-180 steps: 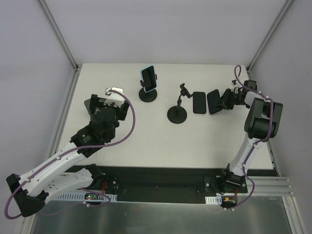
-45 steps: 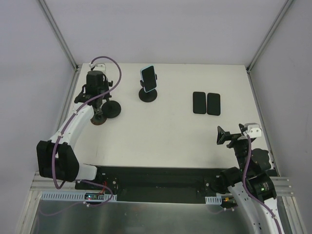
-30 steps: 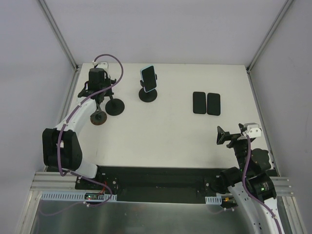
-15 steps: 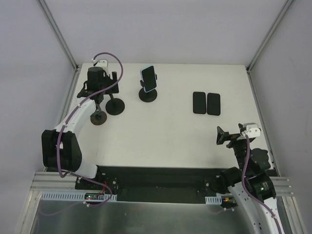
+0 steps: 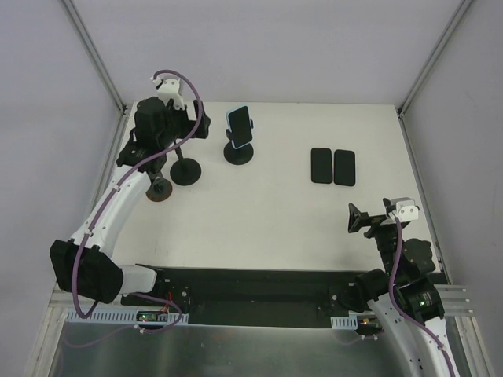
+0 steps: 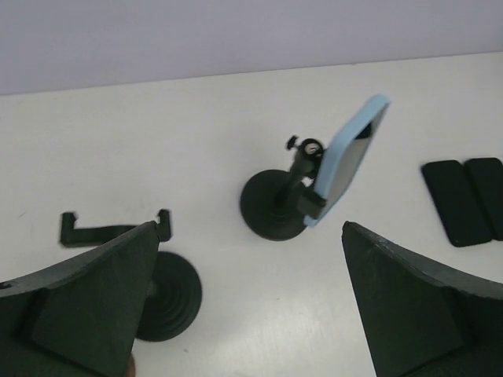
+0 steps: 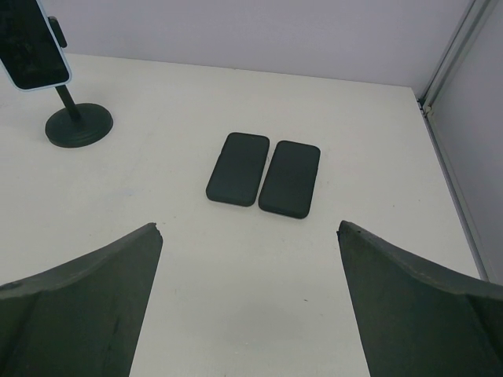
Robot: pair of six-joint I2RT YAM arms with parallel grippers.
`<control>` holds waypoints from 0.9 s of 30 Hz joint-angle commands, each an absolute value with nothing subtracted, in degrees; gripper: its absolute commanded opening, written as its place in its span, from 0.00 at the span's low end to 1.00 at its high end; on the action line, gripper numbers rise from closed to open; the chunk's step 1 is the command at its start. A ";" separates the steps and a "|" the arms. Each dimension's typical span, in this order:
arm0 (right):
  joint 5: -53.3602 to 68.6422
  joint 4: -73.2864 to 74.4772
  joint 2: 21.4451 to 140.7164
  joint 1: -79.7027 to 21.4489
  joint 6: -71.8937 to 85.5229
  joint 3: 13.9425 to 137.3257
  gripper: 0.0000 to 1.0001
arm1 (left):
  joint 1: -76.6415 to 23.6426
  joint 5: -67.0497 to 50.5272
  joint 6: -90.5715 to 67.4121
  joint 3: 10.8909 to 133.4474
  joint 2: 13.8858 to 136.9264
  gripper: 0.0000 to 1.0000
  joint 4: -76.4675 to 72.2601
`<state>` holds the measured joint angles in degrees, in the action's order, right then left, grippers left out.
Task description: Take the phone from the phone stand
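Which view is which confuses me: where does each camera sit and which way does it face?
Top external: above and behind the bases, looking down at the table; left arm, right arm show.
Left wrist: far left, facing the far side and the blue phone on its stand; left fingers show.
Right wrist: near right, facing the far side over two black phones; right fingers show.
All three show those phones.

At the left edge of the bench [image 5: 259, 228], the left arm [image 5: 118, 203] hides part of a brown disc [image 5: 162, 192]; the phone [image 7: 31, 43] runs off frame.
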<state>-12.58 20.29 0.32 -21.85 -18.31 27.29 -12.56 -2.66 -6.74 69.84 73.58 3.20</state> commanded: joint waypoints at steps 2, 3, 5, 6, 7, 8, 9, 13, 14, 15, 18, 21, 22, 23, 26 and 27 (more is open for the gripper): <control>-11.95 17.31 -6.68 -22.50 -18.90 27.16 0.97 | -18.09 -7.91 -4.75 76.55 79.53 0.99 1.41; -11.95 17.23 -6.77 -22.59 -18.90 27.07 0.96 | -18.54 -7.91 -4.75 77.94 80.67 0.99 1.41; -11.87 17.14 -6.86 -22.67 -18.90 27.07 0.97 | -18.63 -8.35 -5.62 79.53 84.01 0.99 1.41; -11.87 17.14 -6.77 -22.76 -18.90 27.07 0.96 | -18.63 -8.87 -5.80 81.19 85.15 0.98 1.41; -11.87 17.14 -6.94 -22.76 -18.90 27.07 0.97 | -18.72 -9.57 -6.24 82.08 87.34 0.98 1.41; -11.95 17.14 -6.94 -22.94 -18.90 26.98 0.96 | -18.72 -10.10 -6.33 82.96 88.49 0.97 1.41; -11.95 17.14 -6.94 -22.94 -18.90 26.98 0.97 | -18.89 -11.24 -6.42 84.88 89.55 0.95 1.41; -12.04 16.96 -7.03 -23.20 -18.98 26.98 0.96 | -19.34 -12.65 -6.42 88.85 95.69 0.89 1.41; -12.04 16.96 -7.12 -23.12 -18.98 26.98 0.97 | -19.42 -13.00 -6.42 89.55 96.58 0.87 1.41; -12.13 16.96 -7.12 -23.12 -18.98 26.90 0.97 | -19.51 -13.27 -6.59 90.69 97.37 0.85 1.41; -12.13 17.05 -7.21 -23.29 -19.07 26.89 0.97 | -19.77 -14.59 -6.85 92.37 100.19 0.75 1.49; -12.22 16.96 -7.29 -23.29 -19.07 26.89 0.96 | -20.21 -15.55 -7.29 92.55 101.77 0.59 1.49; -12.30 16.88 -7.38 -23.29 -19.07 26.81 0.97 | -20.30 -15.90 -7.29 92.46 101.86 0.54 1.49; -12.39 17.05 -7.38 -23.38 -19.16 26.81 0.97 | -20.56 -16.26 -7.38 92.29 101.87 0.45 1.49; -12.39 16.88 -7.47 -23.38 -19.16 26.81 0.97 | -21.18 -16.43 -7.47 91.15 100.64 0.22 1.41; -12.13 16.87 -7.47 -23.47 -19.16 26.72 0.97 | -21.44 -16.44 -7.47 90.36 100.11 0.16 1.49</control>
<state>-12.58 19.49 0.32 -22.92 -18.37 27.27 -20.34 -14.52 -7.09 90.08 102.21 3.18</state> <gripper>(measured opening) 0.967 0.267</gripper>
